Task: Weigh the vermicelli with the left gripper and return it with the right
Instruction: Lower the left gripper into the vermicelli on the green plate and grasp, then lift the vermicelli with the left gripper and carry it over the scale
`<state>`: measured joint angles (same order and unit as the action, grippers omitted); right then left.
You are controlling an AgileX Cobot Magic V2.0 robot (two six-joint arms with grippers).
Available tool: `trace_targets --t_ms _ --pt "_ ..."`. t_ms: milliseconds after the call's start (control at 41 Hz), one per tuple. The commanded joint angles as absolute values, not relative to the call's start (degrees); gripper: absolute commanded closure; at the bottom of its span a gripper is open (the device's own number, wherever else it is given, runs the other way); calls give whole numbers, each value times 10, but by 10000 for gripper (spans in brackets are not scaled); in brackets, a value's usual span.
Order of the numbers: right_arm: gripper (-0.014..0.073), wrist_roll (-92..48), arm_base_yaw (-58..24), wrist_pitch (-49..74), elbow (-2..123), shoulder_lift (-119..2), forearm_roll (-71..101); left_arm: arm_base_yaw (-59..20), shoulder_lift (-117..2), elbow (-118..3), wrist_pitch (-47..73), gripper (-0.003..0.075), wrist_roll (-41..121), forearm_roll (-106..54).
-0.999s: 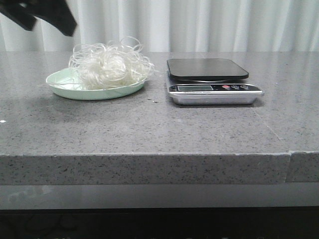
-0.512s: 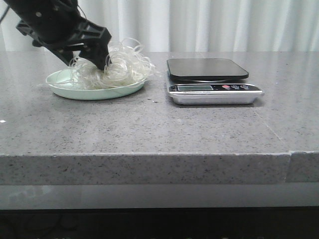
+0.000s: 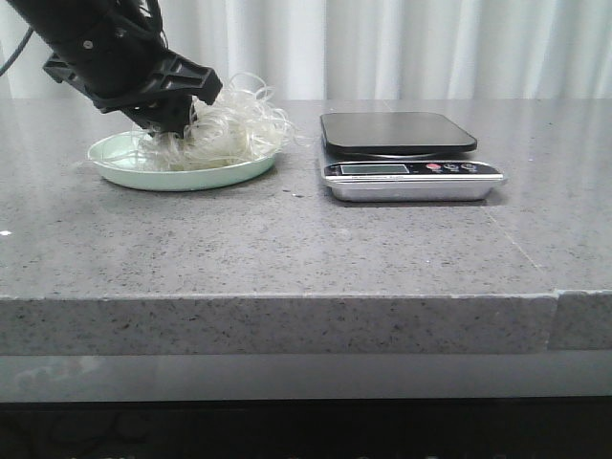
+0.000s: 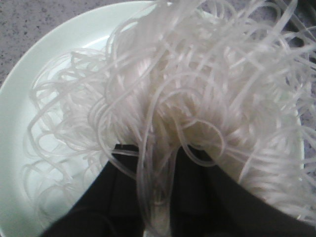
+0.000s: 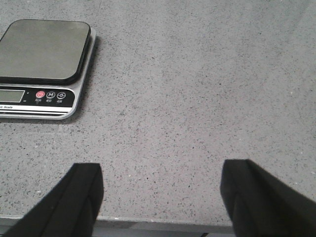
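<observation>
The vermicelli (image 3: pixel 225 129) is a fluffy tangle of thin white strands lying on the pale green plate (image 3: pixel 120 163) at the table's left. My left gripper (image 3: pixel 172 122) is down in the tangle's left side. In the left wrist view its black fingers (image 4: pixel 123 182) stand close together with a bundle of vermicelli (image 4: pixel 197 89) strands pinched between them over the plate (image 4: pixel 34 98). My right gripper (image 5: pixel 163 190) is open and empty above the table's near edge, right of the scale (image 5: pixel 42 64). It does not show in the front view.
A digital kitchen scale (image 3: pixel 402 153) with a black weighing platform and a silver front panel stands right of the plate. White curtains hang behind the grey speckled table (image 3: pixel 287 249). The table's front edge runs across the front view.
My left gripper came down from the upper left into the vermicelli, and its fingers have closed on the strands. The tangle's left side is pressed down a little. The scale has not moved.
</observation>
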<state>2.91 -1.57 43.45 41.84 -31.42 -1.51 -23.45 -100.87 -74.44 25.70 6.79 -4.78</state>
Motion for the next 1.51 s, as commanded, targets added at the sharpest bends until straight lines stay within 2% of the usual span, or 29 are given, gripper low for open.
trace_targets --t_ms 0,512,877,1267,1486 --pt "-1 26 -16 398 437 -322 -16 -237 -979 -768 255 575 67 -49" --pt "-1 26 -16 399 437 -322 -16 -239 -923 -927 335 575 93 -48" --pt "-1 26 -16 401 437 -322 -16 -310 -933 -1023 267 575 93 -47" --pt "-1 26 -16 401 437 -322 -16 -387 -1039 -1112 237 575 93 -47" --pt "-1 26 -16 403 437 -322 -16 -406 -1097 -1122 196 575 93 -47"
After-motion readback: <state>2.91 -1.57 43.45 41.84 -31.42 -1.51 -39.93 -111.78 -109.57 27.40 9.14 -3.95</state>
